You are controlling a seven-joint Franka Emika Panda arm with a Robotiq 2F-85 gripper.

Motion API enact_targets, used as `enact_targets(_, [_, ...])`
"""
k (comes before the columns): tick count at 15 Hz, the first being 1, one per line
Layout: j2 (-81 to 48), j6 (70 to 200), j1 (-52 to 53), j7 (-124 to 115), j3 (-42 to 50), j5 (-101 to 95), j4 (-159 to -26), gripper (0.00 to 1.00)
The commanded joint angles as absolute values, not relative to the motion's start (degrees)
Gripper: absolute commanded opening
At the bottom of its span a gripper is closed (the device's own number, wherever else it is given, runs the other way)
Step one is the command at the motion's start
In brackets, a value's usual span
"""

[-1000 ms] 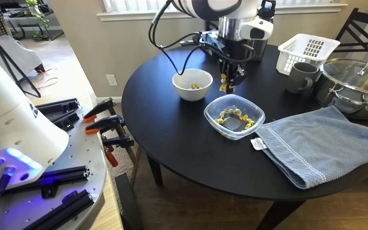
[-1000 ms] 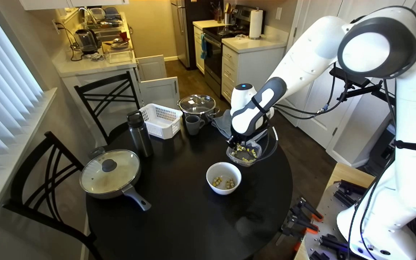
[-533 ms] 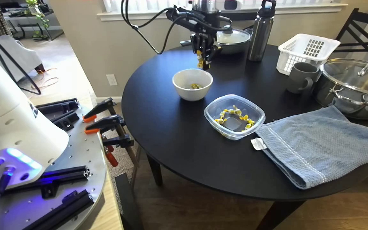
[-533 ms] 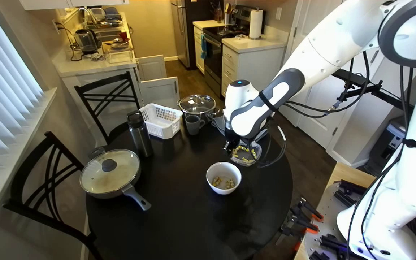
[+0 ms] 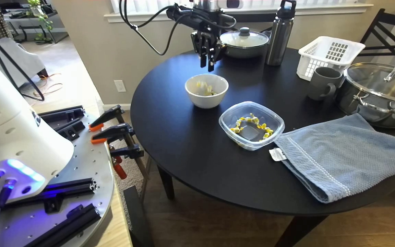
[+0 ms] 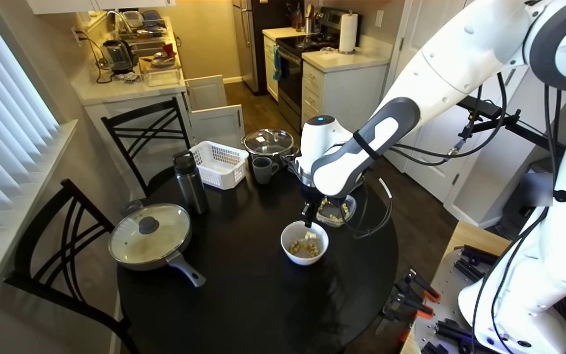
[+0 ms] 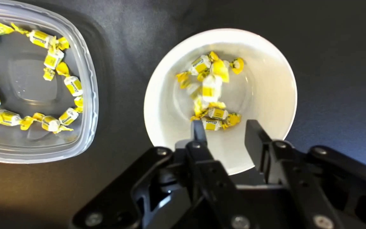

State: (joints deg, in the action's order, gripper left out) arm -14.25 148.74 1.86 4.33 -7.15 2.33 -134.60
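A round black table [image 5: 173, 147] stands by a beige wall [image 5: 139, 61], its top catching a blue sheen on the side towards the window blind [image 6: 3, 123]. The claw [image 7: 226, 132] hangs above a white bowl [image 7: 272, 89]; its 2 fingers [image 7: 256, 136] stand moderately apart with a clear gap between them, and it grips nothing. Inside the bowl are wrapped yellow-and-white candies [image 7: 211, 89], some of them blurred. Near the bowl but apart from it sits a clear tub [image 7: 91, 95], with more candies in a rough ring on its floor.

A blue towel [image 5: 351, 154] lies folded just beside the tub; whether they touch, I cannot tell. Also on the table are a lidded pot [image 5: 386, 118], a grey mug [image 5: 324, 84] close to it, a white basket [image 6: 221, 174], an upright bottle [image 5: 279, 43] and a lidded pan [image 6: 150, 241]. 2 black chairs [image 6: 160, 181] stand at the table's edge.

Beyond, in an exterior view, is a kitchen with a kettle [image 6: 117, 56], a stove [image 6: 290, 81], a paper roll [image 6: 348, 32] and a fridge [image 6: 246, 44]. The floor [image 5: 218, 223] under the table is dark wood. Past the wall's end stands a pale sofa [image 5: 9, 58]. The arm's base [image 5: 19, 137] is mounted on a metal plate [image 5: 98, 161] on a wooden bench [image 5: 115, 230].
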Motion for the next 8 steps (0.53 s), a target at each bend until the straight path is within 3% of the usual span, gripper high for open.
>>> enact_targets(1, [-12.7,148.5,1.5,7.6,-7.6,4.3,-136.4,0.69])
enact_targets(5, [-12.1,148.7,1.4,6.2,-5.8,2.3,-136.8,0.95])
enact_targets(8, [-12.5,149.4,0.6,3.6,-1.6,-1.1,-136.5,1.0])
